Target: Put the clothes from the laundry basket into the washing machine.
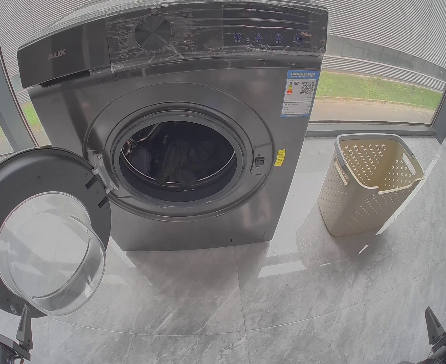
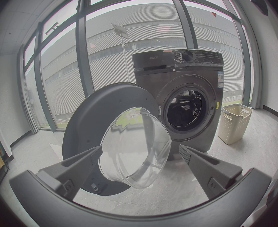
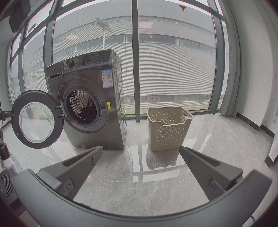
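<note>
laundry basket (image 1: 369, 188) upright, mouth up | clothes (image 1: 182, 160) seemingly in drum (image 1: 132, 150) | left fingers (image 2: 72, 171), right fingers (image 3: 208, 171) spread

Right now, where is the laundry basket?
In the head view the laundry basket stands upright on the floor on the robot's right, beside the washing machine, near the window.

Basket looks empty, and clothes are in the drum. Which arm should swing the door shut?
Left, I'd say. The open door hangs at the washing machine's left, just ahead of the open left gripper. The right gripper sits on the laundry basket side, farther from the door.
</note>
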{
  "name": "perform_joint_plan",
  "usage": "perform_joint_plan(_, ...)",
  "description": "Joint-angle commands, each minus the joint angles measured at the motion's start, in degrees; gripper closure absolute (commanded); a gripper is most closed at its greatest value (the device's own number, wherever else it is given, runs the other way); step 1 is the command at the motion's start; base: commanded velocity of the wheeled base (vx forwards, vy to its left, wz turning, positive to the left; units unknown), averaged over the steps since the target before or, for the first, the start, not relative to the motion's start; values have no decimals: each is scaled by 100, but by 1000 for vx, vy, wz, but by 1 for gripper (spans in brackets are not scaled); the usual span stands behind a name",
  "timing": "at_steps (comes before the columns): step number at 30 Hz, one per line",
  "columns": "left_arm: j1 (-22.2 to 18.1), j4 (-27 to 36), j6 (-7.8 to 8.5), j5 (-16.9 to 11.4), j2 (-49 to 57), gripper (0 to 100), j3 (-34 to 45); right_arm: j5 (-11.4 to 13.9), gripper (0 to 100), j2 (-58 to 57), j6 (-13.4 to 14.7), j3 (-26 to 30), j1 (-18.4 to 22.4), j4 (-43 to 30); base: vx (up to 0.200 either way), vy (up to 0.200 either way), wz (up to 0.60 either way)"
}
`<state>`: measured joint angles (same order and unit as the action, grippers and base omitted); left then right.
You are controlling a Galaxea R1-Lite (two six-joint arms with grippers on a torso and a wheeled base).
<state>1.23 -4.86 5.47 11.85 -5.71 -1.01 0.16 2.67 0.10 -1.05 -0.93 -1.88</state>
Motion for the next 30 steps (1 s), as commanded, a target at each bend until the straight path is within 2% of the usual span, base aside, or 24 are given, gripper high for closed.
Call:
perform_joint_plan(1, -132, 108, -64, -473, 571, 0, 101, 2, 0, -267, -27, 70, 84, 126, 0, 0, 0)
perform_joint_plan(2, -132, 108, -64, -473, 571, 0, 101, 2, 0, -267, -27, 70, 84, 126, 0, 0, 0)
perform_joint_plan(3, -123, 135, -196, -464, 562, 0, 101, -7, 0, -267, -19, 70, 101, 126, 0, 200, 0)
perform_joint_plan(5, -132, 161, -574, -535, 562, 0, 101, -7, 0, -267, -10, 70, 84, 135, 0, 200, 0)
perform_joint_plan(6, -123, 161, -653, -543, 553, 0, 101, -16, 0, -267, -10, 70, 84, 135, 0, 200, 0)
perform_joint_plan(7, -123, 170, -837, -631, 553, 0, 101, -25, 0, -267, -1, 70, 84, 135, 0, 200, 0)
perform_joint_plan(8, -123, 188, -908, -745, 562, 0, 101, -25, 0, -267, -1, 78, 93, 135, 0, 200, 0)
perform_joint_plan(10, -132, 249, -916, -877, 562, 0, 101, -16, 0, -267, -1, 70, 84, 135, 0, 200, 0)
perform_joint_plan(17, -123, 258, -908, -877, 562, 0, 101, -16, 0, -267, -10, 70, 93, 135, 0, 200, 0)
perform_joint_plan(23, -123, 258, -908, -877, 562, 0, 101, -16, 0, -267, -10, 70, 93, 135, 0, 0, 0)
perform_joint_plan(30, -123, 267, -908, -877, 553, 0, 101, -16, 0, -267, -10, 70, 93, 135, -171, 0, 0)
